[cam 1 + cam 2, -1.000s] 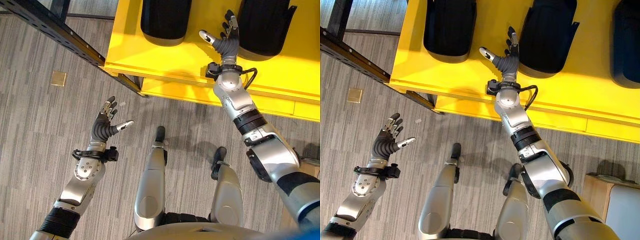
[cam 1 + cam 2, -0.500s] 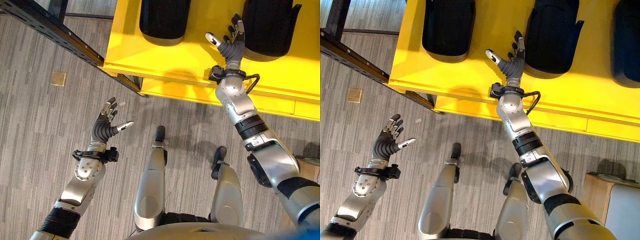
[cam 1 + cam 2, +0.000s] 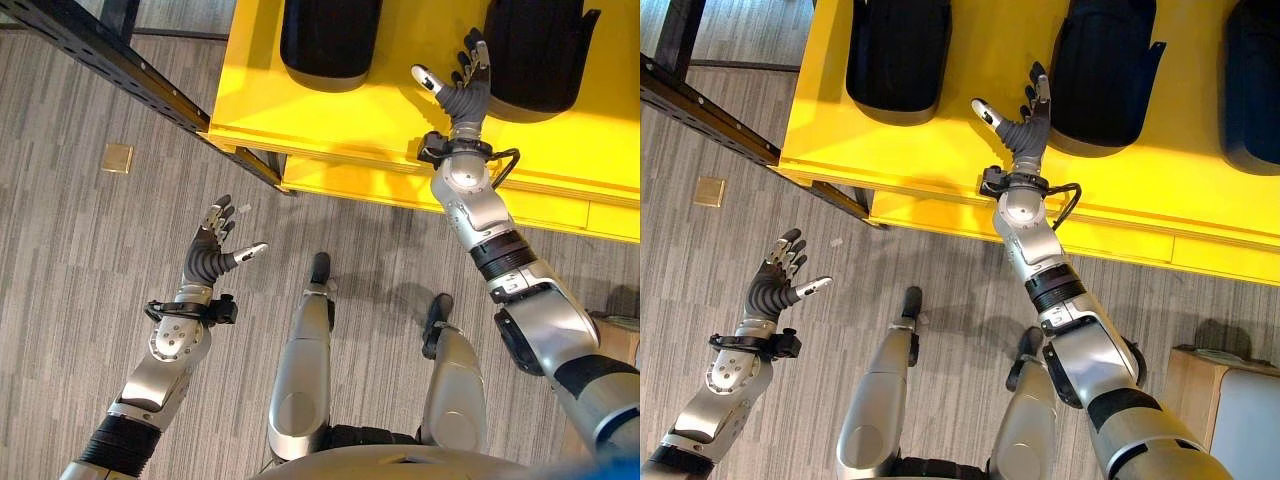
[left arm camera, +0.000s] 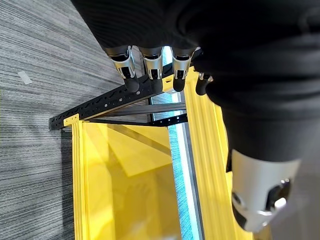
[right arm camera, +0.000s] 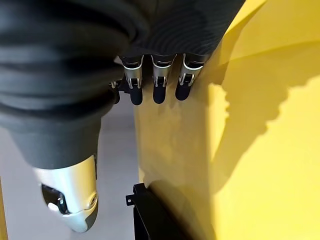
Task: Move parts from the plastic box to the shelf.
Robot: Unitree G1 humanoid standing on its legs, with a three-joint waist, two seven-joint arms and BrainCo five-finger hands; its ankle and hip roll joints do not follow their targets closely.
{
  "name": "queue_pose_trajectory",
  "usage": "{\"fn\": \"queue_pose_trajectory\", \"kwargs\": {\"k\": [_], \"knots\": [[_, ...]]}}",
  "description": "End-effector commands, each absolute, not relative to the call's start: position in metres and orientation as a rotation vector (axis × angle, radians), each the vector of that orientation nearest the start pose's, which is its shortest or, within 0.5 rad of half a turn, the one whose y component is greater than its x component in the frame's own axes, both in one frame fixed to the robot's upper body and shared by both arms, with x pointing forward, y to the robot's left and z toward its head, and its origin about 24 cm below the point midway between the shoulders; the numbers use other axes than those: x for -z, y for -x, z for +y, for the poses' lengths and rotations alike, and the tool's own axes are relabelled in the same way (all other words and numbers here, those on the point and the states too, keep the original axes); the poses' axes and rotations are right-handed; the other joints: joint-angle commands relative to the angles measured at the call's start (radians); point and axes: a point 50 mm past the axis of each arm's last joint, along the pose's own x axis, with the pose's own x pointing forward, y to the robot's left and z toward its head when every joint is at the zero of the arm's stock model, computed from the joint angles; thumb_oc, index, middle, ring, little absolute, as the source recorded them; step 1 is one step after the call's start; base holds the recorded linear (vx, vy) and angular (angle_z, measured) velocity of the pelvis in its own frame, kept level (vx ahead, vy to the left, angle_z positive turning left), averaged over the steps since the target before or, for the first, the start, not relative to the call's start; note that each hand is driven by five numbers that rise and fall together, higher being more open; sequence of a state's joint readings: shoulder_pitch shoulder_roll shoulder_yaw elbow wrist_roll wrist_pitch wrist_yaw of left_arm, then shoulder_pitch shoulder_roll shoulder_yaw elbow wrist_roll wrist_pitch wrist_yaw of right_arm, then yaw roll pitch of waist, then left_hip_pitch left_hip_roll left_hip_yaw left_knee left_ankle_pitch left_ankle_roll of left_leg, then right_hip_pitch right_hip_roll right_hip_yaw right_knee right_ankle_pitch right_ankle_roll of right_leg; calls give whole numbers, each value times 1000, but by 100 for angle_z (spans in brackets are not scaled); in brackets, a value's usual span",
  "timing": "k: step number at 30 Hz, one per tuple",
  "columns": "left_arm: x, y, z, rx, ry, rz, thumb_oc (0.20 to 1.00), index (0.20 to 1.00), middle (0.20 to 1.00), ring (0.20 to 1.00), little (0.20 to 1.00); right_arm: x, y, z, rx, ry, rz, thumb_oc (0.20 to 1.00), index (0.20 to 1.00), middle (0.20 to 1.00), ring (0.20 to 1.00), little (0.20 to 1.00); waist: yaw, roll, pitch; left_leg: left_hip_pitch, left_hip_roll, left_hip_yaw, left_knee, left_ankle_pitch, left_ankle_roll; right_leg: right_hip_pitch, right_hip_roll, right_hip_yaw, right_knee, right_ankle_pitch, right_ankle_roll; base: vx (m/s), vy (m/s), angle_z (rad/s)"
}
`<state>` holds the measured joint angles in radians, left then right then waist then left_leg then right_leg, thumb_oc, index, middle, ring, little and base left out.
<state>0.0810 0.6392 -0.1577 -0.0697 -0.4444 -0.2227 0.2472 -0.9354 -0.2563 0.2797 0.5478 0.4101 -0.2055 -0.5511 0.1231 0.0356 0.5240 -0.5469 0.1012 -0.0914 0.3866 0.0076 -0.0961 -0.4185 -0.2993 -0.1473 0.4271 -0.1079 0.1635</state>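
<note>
Yellow shelf [image 3: 330, 120] spans the upper frame, carrying black parts [image 3: 330, 40]. Right hand [image 3: 462, 88], fingers spread and empty, hovers between two parts near the front edge. Left hand [image 3: 212, 250] hangs open over bare floor [image 3: 70, 250], lower left.

Black parts [image 3: 897, 50] on yellow box [image 3: 940, 150] cut off by upper edge.

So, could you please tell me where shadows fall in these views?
Right wrist view: a hard-edged shadow darkens the yellow surface beyond the right hand. Left eye view: soft shadows lie on the floor. Left wrist view: a diagonal shadow band crosses the yellow panel past the left hand.
</note>
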Motion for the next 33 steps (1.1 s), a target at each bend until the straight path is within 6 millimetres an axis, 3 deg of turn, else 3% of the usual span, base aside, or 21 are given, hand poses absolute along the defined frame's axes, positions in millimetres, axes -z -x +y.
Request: {"fn": "queue_pose_trajectory", "kwargs": {"k": [1, 18, 33], "knots": [[-87, -228, 240, -92, -165, -204, 1000, 1000, 1000, 1000, 1000, -248, -374, -133, 213, -169, -623, 1000, 1000, 1000, 1000, 1000, 2, -5, -4, 9, 8, 70, 31, -47, 45, -7, 11, 22, 17, 40, -23, 0, 0, 0], [-85, -227, 240, -84, -168, -192, 1000, 1000, 1000, 1000, 1000, -242, -374, -148, 276, -159, -612, 1000, 1000, 1000, 1000, 1000, -5, -3, -4, 9, 7, 70, 32, -44, 46, -11, 11, 28, 19, 43, -23, 0, 0, 0], [-86, -227, 241, -88, -173, -197, 1000, 1000, 1000, 1000, 1000, -240, -373, -150, 282, -158, -611, 1000, 1000, 1000, 1000, 1000, -9, -3, -4, 11, 10, 71, 34, -45, 47, -8, 10, 26, 24, 42, -24, 0, 0, 0]]}}
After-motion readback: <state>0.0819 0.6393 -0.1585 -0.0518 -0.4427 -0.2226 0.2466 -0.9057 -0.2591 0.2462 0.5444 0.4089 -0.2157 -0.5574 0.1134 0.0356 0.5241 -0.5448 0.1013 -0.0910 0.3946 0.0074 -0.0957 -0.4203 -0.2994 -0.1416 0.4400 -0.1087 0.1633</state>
